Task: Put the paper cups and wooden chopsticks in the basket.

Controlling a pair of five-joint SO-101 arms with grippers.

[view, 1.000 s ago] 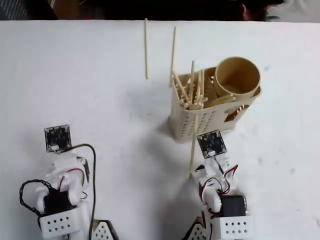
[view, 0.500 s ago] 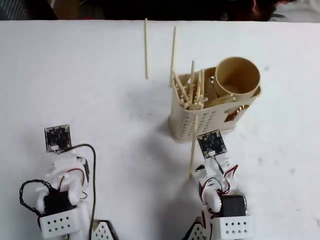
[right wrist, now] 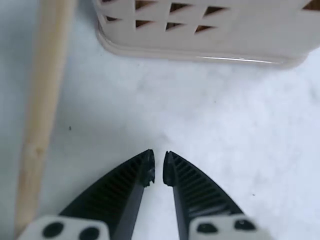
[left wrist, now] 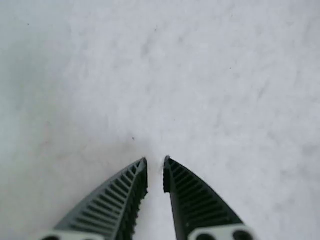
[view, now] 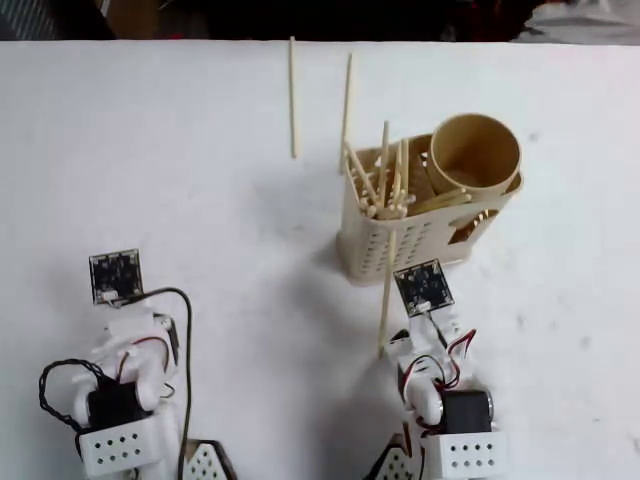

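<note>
Nearest to me, the left gripper [left wrist: 155, 160] hangs over the bare white worktop [view: 200, 200]. Its black ribbed fingers are closed to a thin slit and hold nothing. The right gripper [right wrist: 158, 155] is closed in the same way and is also empty, just in front of the basket [view: 400, 245]. The basket is of cream plastic, and its near wall is pierced with small holes.

Beside the right gripper a pale, round wooden chopstick [view: 384, 300] runs from the basket's near wall back toward the arm. I cannot tell if it lies flat or leans.

Inside the basket a bundle of chopsticks [view: 385, 185] stands tilted in one end. A tan paper cup [view: 475, 150] with a round open mouth sits in the other end.

Farther away, two more chopsticks lie on the worktop: one [view: 346, 100] just beside the basket's far corner, the other [view: 292, 100] apart from it.

Since the earlier frames, the arms, the sticks and the basket have not moved.

On the left arm's side of the basket the worktop is wide and open. The far ends of the two sticks almost reach the worktop's far edge.
</note>
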